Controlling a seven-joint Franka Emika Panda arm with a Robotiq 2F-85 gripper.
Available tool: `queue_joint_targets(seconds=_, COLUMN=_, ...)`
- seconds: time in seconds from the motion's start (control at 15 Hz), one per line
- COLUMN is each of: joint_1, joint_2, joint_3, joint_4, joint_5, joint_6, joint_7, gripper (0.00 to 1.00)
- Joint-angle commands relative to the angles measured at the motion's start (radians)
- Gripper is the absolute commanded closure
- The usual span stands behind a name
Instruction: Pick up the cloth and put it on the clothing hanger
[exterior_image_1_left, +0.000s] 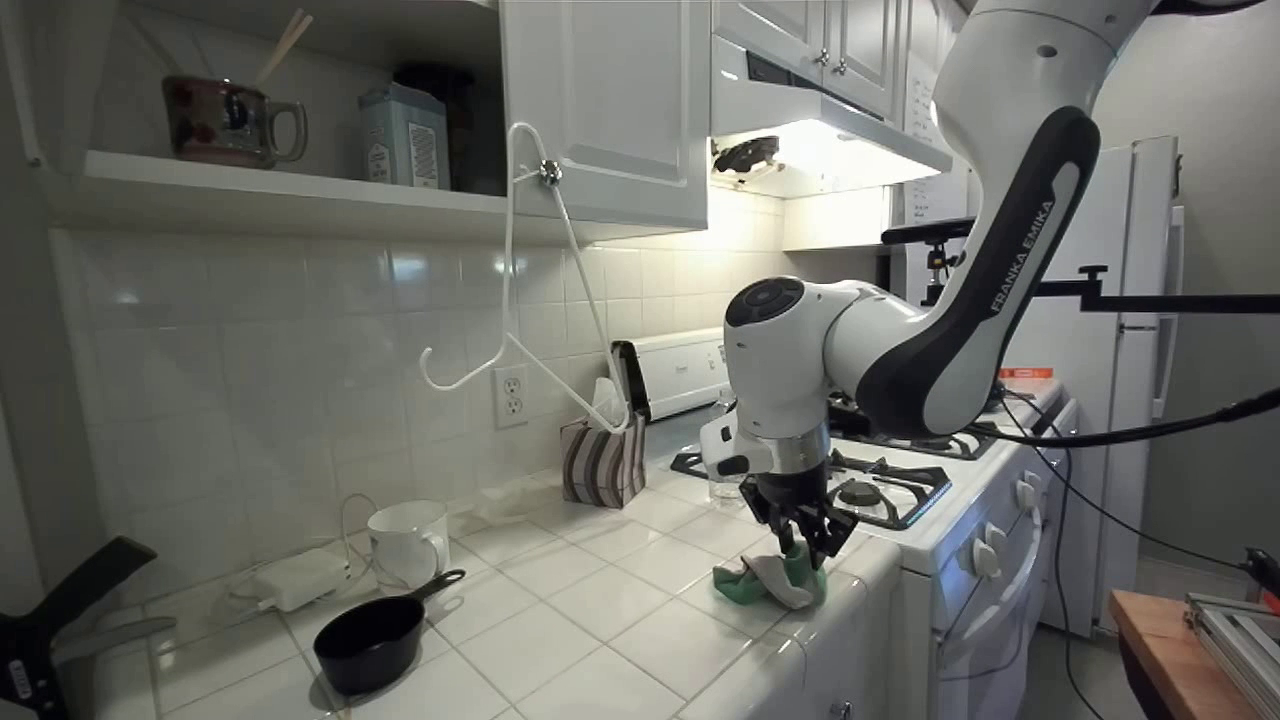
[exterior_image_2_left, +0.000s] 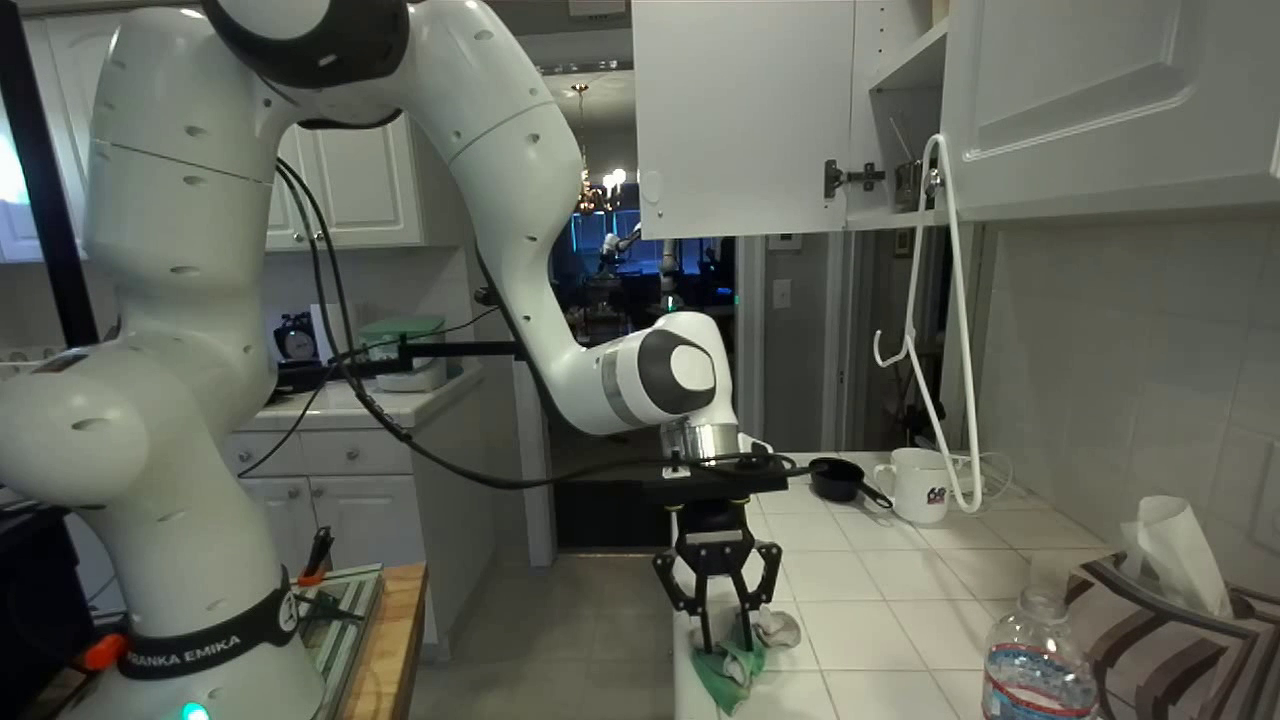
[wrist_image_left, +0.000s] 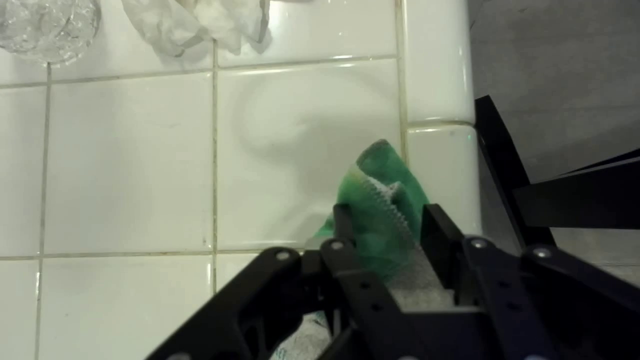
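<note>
The green and light grey cloth lies crumpled on the tiled counter near its front edge. It also shows in an exterior view and in the wrist view. My gripper points down at the cloth. In the wrist view the gripper has its fingers apart, with folded cloth between and under them; the gripper shows the same gap in an exterior view. The white hanger hangs sideways from a cabinet knob above the counter; the hanger is in both exterior views.
A striped tissue box stands by the backsplash. A clear plastic bottle stands near it. A black pan and a white mug are farther along the counter. The stove adjoins the counter.
</note>
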Motion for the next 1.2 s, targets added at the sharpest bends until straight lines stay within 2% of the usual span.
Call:
queue_joint_targets(seconds=0.0, joint_1=0.004, joint_2=0.016, joint_3=0.006, joint_4=0.023, joint_5=-0.030, joint_6=-0.020, joint_7=0.023, gripper=0.62)
queue_joint_targets(seconds=0.27, joint_1=0.005, joint_2=0.014, joint_3=0.005, joint_4=0.025, joint_5=-0.032, joint_6=-0.021, joint_7=0.024, gripper=0.70)
queue_joint_targets(seconds=0.33, joint_1=0.005, joint_2=0.014, joint_3=0.005, joint_4=0.025, joint_5=-0.032, joint_6=-0.021, joint_7=0.025, gripper=0.80)
queue_joint_targets(seconds=0.4, joint_1=0.006, joint_2=0.014, joint_3=0.005, joint_4=0.026, joint_5=-0.033, joint_6=-0.020, joint_7=0.026, gripper=0.80)
queue_joint_targets(seconds=0.47, joint_1=0.006, joint_2=0.013, joint_3=0.005, joint_4=0.026, joint_5=-0.033, joint_6=-0.020, joint_7=0.027, gripper=0.88)
queue_joint_targets(seconds=0.53, joint_1=0.006, joint_2=0.014, joint_3=0.006, joint_4=0.027, joint_5=-0.033, joint_6=-0.020, joint_7=0.027, gripper=0.99)
queue_joint_targets(seconds=0.93, joint_1=0.011, joint_2=0.010, joint_3=0.004, joint_4=0.027, joint_5=-0.039, joint_6=-0.022, joint_7=0.033, gripper=0.99)
queue_joint_targets(seconds=1.13, joint_1=0.015, joint_2=-0.033, joint_3=0.005, joint_4=-0.001, joint_5=-0.050, joint_6=-0.009, joint_7=0.044, gripper=0.99)
